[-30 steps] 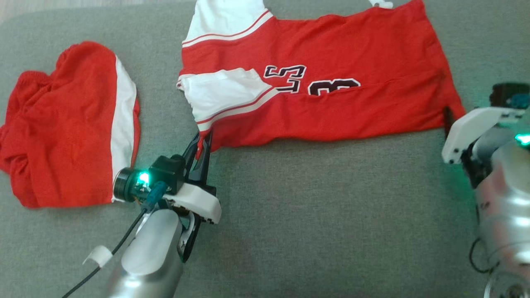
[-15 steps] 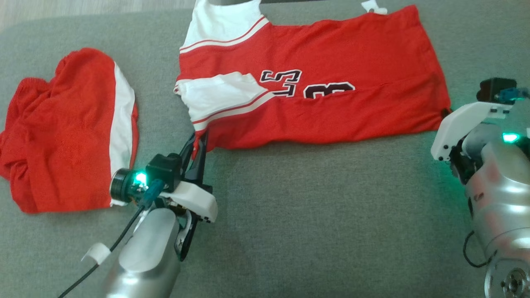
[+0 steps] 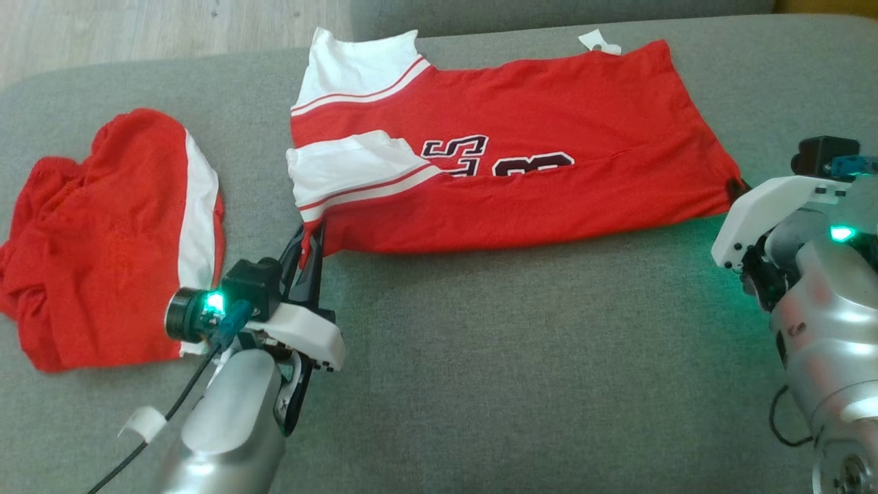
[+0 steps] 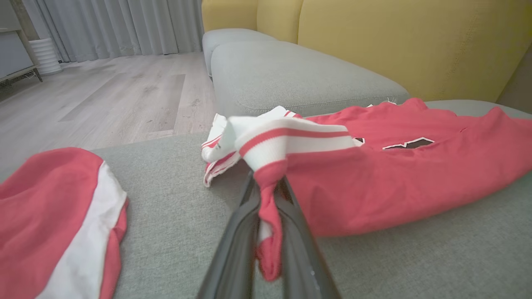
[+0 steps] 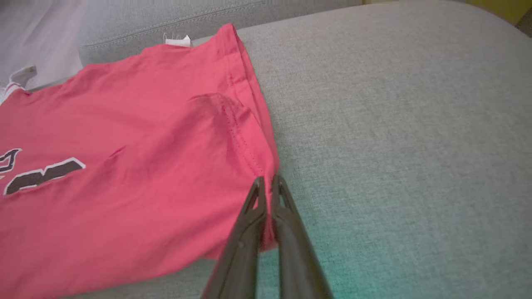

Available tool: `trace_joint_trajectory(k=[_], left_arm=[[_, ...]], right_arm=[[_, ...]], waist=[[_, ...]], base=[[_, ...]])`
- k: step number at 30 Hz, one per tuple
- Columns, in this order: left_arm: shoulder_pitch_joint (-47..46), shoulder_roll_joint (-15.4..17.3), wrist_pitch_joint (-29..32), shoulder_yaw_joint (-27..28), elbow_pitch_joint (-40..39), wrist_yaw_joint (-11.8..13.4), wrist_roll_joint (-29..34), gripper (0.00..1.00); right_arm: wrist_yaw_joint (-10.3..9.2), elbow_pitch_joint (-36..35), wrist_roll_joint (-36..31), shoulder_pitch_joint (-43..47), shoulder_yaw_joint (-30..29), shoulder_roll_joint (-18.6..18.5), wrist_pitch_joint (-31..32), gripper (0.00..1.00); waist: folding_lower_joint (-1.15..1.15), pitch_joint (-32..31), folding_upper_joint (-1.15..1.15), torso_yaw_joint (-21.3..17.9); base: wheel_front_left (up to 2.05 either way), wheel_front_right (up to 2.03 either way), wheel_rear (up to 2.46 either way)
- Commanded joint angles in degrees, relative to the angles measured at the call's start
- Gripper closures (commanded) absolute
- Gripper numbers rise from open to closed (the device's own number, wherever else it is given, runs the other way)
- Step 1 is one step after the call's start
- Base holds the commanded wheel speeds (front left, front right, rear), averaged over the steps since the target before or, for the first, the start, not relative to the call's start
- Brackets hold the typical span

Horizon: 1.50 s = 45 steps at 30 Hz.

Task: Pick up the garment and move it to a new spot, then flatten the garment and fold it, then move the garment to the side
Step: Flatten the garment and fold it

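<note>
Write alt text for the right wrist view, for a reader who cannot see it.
The right gripper is shut on the hem corner of a red jersey lying on a grey cushion. Black numerals show at the view's left edge.

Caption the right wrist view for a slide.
Right gripper shut on a hem corner of the red jersey, which lies spread on the grey cushion.

On jersey (image 3: 549,110): dark, white-edged characters (image 3: 456,146), cut off by a fold, too partial to read surely; one resembles 3. On tag (image 3: 599,41): nothing legible.
</note>
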Motion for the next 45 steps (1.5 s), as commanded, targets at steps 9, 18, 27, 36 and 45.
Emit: trace_joint_trajectory(k=[9, 18, 27, 36, 45], left_arm=[[0.7, 3.2, -0.3, 1.5, -1.8, 0.0, -0.9, 1.0], [5.5, 4.7, 2.0, 0.4, -2.2, -0.8, -1.8, 1.0], [12.2, 6.5, 7.1, -1.6, -7.7, -2.4, -3.0, 1.0], [17.0, 7.3, 15.6, -3.4, -14.9, -0.5, -3.6, 1.0], [17.3, 7.7, 17.3, -2.5, -19.0, 1.6, -4.4, 0.0]], right_arm=[[-0.04, -5.0, 8.9, 2.9, 8.2, -2.6, 0.7, 1.0], [-0.04, -9.3, 16.9, 10.1, 14.9, -5.7, 6.9, 1.0], [-0.04, -18.4, 23.5, 18.6, 20.0, -9.6, 12.5, 1.0], [-0.04, -27.5, 27.2, 26.2, 19.8, -12.5, 17.0, 1.0], [-0.04, -34.9, 26.7, 28.1, 14.7, -11.7, 17.5, 0.0]], waist=[[0.0, -3.7, 0.0, -0.9], [0.0, -9.7, 0.0, -2.0], [0.0, -12.8, 0.0, -3.6], [0.0, -12.7, 0.0, -4.6], [0.0, -11.2, 0.0, -5.3]], base=[[0.0, 0.0, 0.0], [0.0, 0.0, 0.0], [0.0, 0.0, 0.0], [0.0, 0.0, 0.0], [0.0, 0.0, 0.0]])
